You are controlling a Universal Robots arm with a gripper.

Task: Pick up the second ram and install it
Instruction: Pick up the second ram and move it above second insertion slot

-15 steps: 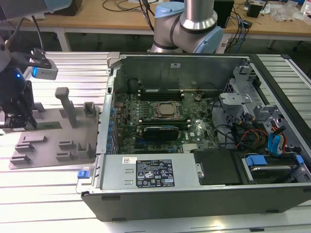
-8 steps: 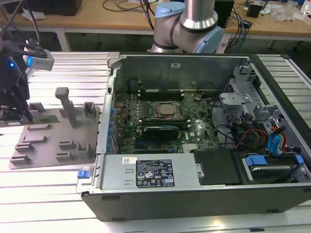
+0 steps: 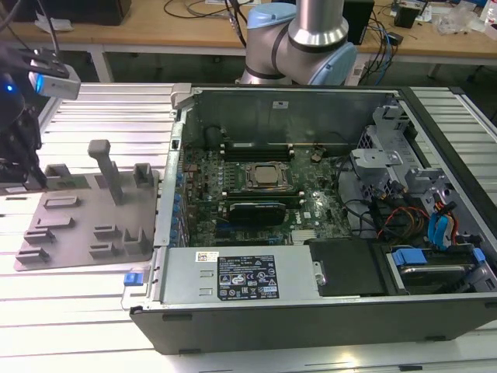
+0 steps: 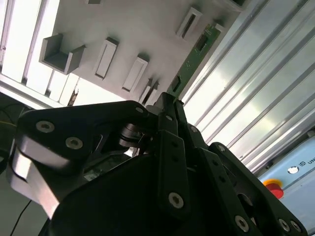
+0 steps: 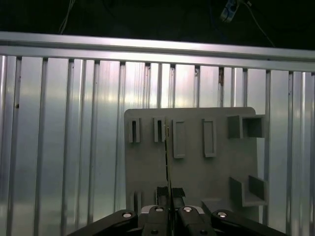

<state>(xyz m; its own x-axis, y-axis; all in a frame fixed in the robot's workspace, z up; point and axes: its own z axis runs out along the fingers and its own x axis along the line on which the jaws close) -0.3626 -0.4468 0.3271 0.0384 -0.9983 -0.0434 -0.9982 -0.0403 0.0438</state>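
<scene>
Fingers (image 4: 167, 120) clamped on the second ram (image 4: 199, 51), pinching its near end. Grey slotted tray (image 5: 197, 172) lies just ahead of them.

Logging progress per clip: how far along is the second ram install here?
Done: the gripper is over the grey tray, away from the open case. In hand: it looks shut on the second ram, seen edge-on in the first wrist view; whether it is lifted off the tray I cannot tell. Left: the stick is not at the motherboard yet, so carrying and seating remain.
</scene>
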